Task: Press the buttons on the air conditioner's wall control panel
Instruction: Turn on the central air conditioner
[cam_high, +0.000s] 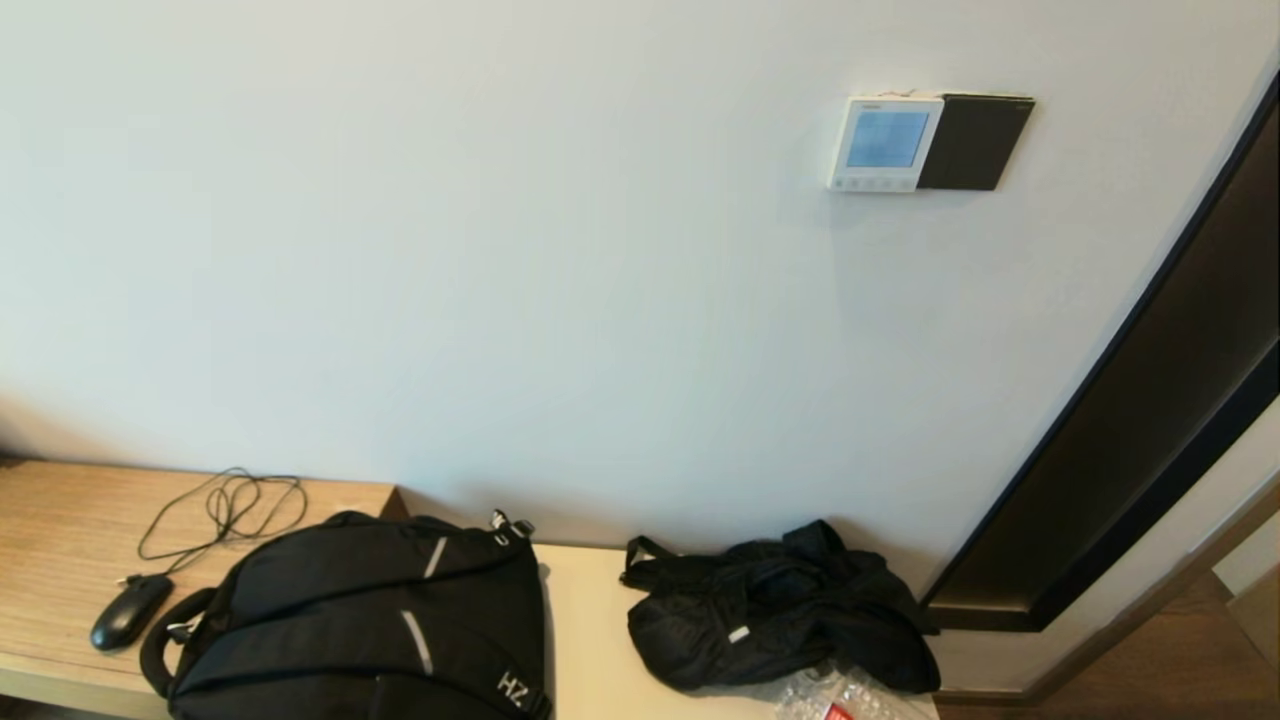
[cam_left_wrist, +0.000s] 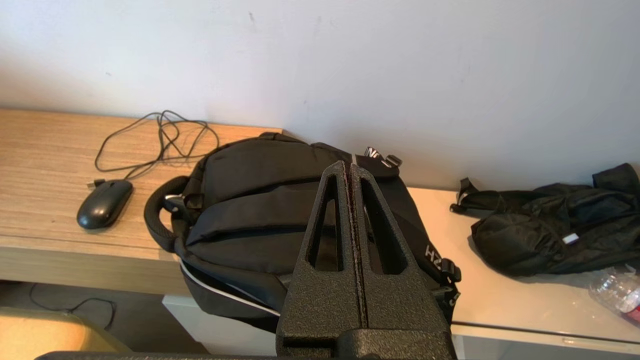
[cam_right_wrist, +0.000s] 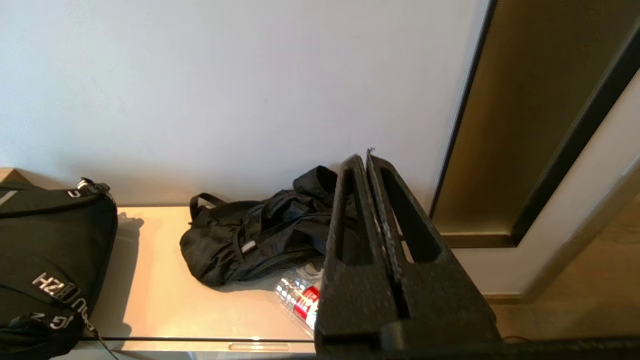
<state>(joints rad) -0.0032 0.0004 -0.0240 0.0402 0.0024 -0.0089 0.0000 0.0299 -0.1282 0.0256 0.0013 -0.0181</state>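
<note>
The wall control panel (cam_high: 885, 143), at two o'clock on the wall, looks rigid; its buttons (cam_high: 872, 184) likely need light fingertip pushes. Left gripper (cam_left_wrist: 348, 167) and right gripper (cam_right_wrist: 363, 159) hang low, jaws closed and empty.

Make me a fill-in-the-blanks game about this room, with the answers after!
1. The white wall control panel sits right beside a ____ square plate.
2. The computer mouse lies on the ____ desk.
3. The left gripper has its fingers ____.
4. The right gripper points toward the crumpled black ____.

Answers: black; wooden; shut; bag
</note>
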